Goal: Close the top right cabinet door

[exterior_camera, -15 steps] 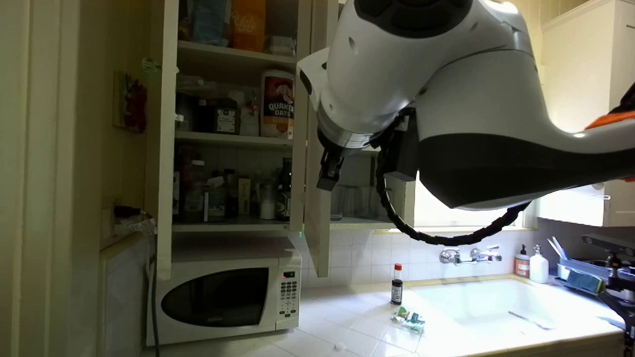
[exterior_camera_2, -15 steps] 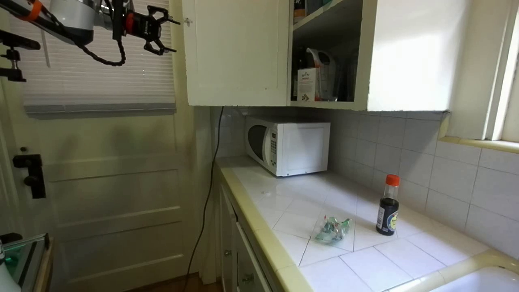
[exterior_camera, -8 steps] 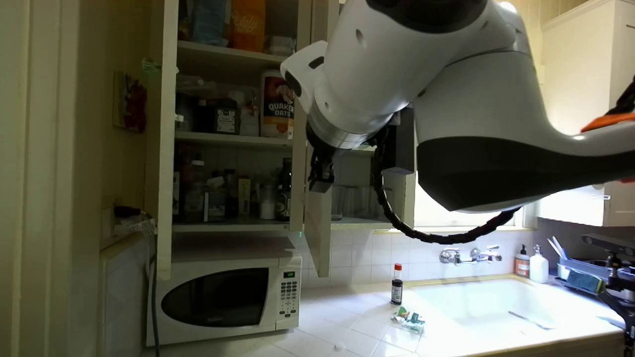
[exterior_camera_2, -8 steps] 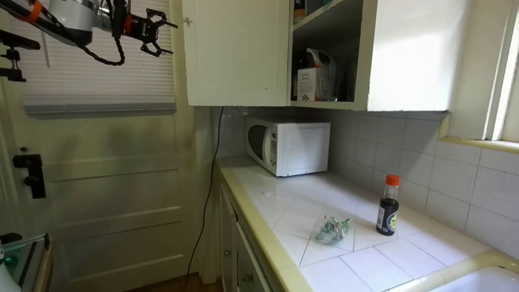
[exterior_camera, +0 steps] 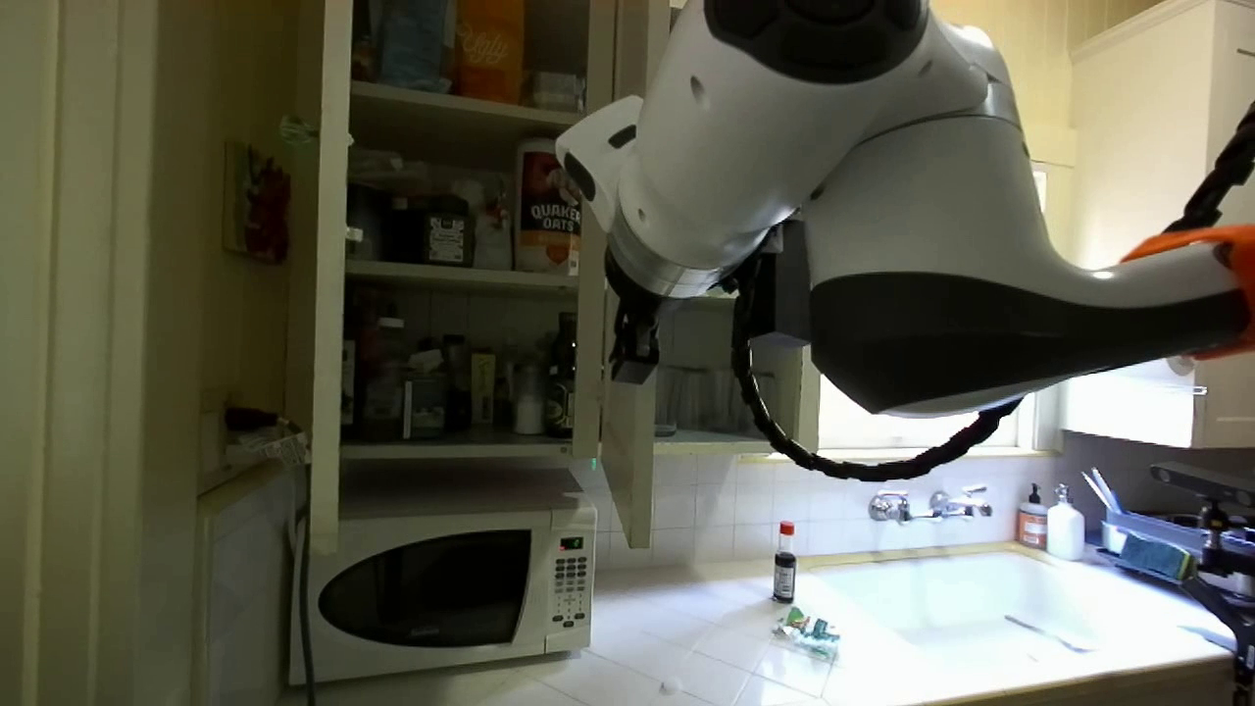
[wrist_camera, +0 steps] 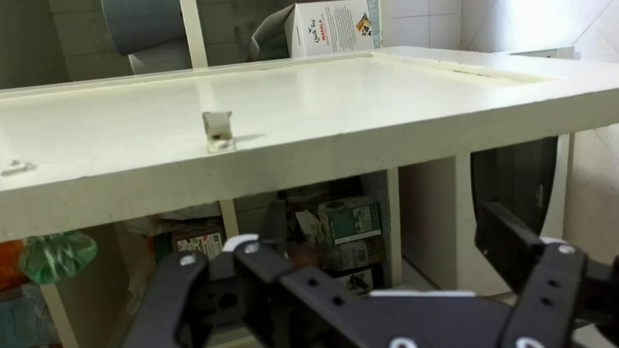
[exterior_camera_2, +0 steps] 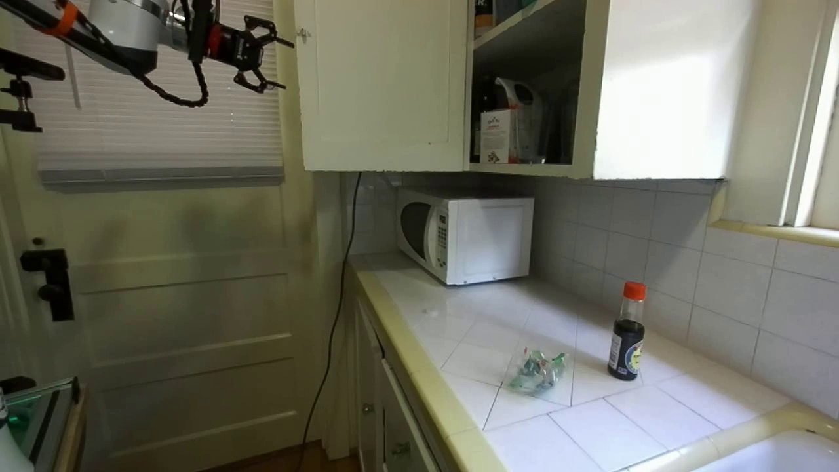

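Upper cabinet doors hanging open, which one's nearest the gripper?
In an exterior view, the right door, close in front of the gripper; the left door is farther away, past the stocked shelves.

arm (exterior_camera: 912, 206): rounded white shells (exterior_camera: 755, 157), black lower panel (exterior_camera: 980, 338), round black cap (exterior_camera: 824, 39), silver wrist collar (exterior_camera: 659, 267), orange band (exterior_camera_2: 62, 19), black ribbed cable (exterior_camera: 843, 469) in a loop. gripper (exterior_camera_2: 288, 65) black, red base ring (exterior_camera_2: 214, 40), silver screw heads (wrist_camera: 251, 248) and small round holes (wrist_camera: 313, 282) on the dark links (wrist_camera: 534, 309).
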`<state>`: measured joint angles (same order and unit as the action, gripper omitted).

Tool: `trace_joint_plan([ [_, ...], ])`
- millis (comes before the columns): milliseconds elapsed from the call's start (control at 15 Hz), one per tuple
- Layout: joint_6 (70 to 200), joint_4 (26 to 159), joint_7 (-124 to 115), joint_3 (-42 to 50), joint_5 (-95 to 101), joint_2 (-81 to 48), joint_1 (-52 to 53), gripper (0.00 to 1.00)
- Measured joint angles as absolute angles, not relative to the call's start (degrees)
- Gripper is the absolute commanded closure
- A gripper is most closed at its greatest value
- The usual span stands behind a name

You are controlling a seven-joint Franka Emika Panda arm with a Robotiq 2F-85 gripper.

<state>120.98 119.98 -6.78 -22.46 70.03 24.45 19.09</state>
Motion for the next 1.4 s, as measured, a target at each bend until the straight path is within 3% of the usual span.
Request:
trace_joint_plan([
  [667, 120.58, 118.77, -6.91, -19.68, 70.81, 23.23, 17.72, 0.0],
  [1400, 92.27, 118.84, -19.21, -19.08, 71.22, 24.49, 14.21, 0.0],
])
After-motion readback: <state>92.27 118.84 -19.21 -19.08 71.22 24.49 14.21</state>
